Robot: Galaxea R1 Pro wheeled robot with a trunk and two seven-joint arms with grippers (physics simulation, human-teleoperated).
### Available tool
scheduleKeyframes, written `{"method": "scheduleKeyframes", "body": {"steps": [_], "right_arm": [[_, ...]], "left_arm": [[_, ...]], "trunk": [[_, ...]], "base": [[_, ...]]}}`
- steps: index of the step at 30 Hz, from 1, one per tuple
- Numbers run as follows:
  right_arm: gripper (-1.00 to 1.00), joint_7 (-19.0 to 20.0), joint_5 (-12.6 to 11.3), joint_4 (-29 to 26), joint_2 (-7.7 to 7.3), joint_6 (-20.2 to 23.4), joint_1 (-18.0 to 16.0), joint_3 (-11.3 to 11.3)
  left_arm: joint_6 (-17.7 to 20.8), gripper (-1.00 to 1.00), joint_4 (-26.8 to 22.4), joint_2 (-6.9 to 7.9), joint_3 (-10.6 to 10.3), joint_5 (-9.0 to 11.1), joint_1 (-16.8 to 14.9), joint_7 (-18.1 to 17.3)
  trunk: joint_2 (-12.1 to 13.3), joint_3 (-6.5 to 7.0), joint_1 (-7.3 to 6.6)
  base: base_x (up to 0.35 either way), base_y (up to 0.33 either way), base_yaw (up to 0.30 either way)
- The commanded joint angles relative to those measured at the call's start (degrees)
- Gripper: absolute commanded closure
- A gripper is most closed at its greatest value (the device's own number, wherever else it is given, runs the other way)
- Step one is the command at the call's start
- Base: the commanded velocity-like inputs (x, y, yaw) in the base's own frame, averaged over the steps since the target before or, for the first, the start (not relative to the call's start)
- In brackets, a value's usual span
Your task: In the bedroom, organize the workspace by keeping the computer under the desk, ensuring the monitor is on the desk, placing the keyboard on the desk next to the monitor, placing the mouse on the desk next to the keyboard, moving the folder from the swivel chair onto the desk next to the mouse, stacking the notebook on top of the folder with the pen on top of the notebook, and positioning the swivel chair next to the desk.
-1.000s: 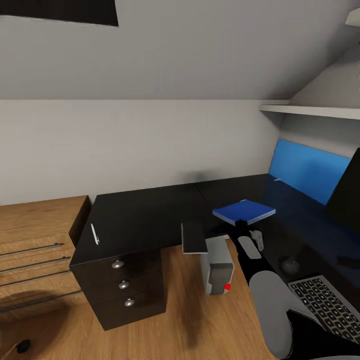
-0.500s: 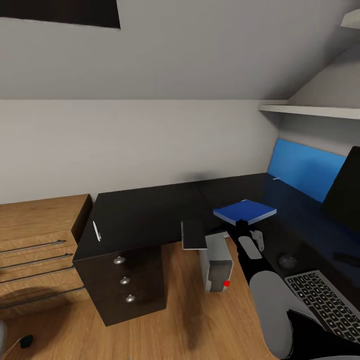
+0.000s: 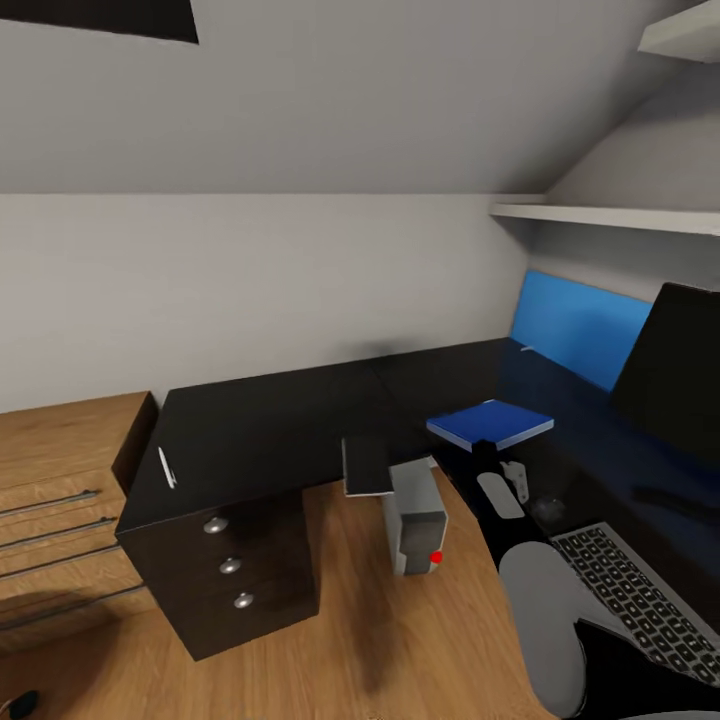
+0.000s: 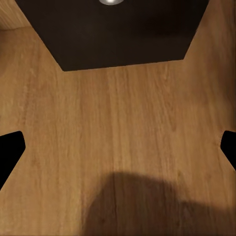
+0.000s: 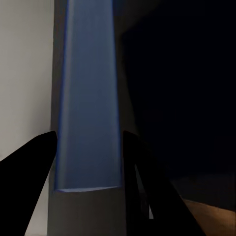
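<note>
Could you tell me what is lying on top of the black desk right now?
On the desk lie a white pen, a keyboard, a mouse and a monitor. The right gripper holds the blue folder above it.

We record: desk (image 3: 270, 425), black, smooth and faintly glossy, with rounded metal drawer knobs (image 3: 215, 524); floor (image 4: 118, 137), warm grained wood; folder (image 3: 490, 423), matt blue; computer (image 3: 415, 515), grey casing, plastic or metal unclear; keyboard (image 3: 640, 595), dark matt keys.

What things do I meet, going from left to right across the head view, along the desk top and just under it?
Pen → computer under the desk → blue folder held by the right gripper → keyboard → monitor.
</note>
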Motion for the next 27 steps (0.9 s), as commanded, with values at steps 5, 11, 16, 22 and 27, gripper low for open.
{"method": "scheduleKeyframes", "body": {"steps": [5, 11, 16, 22, 27], "right_arm": [[1.0, 0.0, -0.6, 0.0, 0.07, -0.2, 0.0, -0.1], [1.0, 0.0, -0.6, 0.1, 0.12, -0.2, 0.0, -0.1], [1.0, 0.1, -0.6, 0.5, 0.18, -0.2, 0.0, -0.1], [1.0, 0.0, -0.6, 0.7, 0.16, -0.2, 0.0, -0.1], [1.0, -0.1, -0.6, 0.7, 0.09, -0.1, 0.0, -0.1]], "left_arm": [[-0.2, -1.0, -0.3, 0.07, -0.5, 0.2, -0.1, 0.5], [-0.2, -1.0, -0.3, 0.07, -0.5, 0.2, -0.1, 0.5], [-0.2, -1.0, -0.2, 0.07, -0.5, 0.2, -0.1, 0.5], [-0.2, -1.0, -0.2, 0.07, -0.5, 0.2, -0.1, 0.5], [-0.2, -1.0, -0.2, 0.07, -0.5, 0.2, -0.1, 0.5]], "trunk": [[0.0, -0.24, 0.0], [0.0, -0.26, 0.0], [0.0, -0.26, 0.0], [0.0, -0.26, 0.0], [0.0, -0.26, 0.0]], "base": [[-0.129, 0.0, -0.105], [-0.044, 0.0, -0.011], [-0.003, 0.0, -0.001], [0.0, 0.0, 0.0], [0.0, 0.0, 0.0]]}}
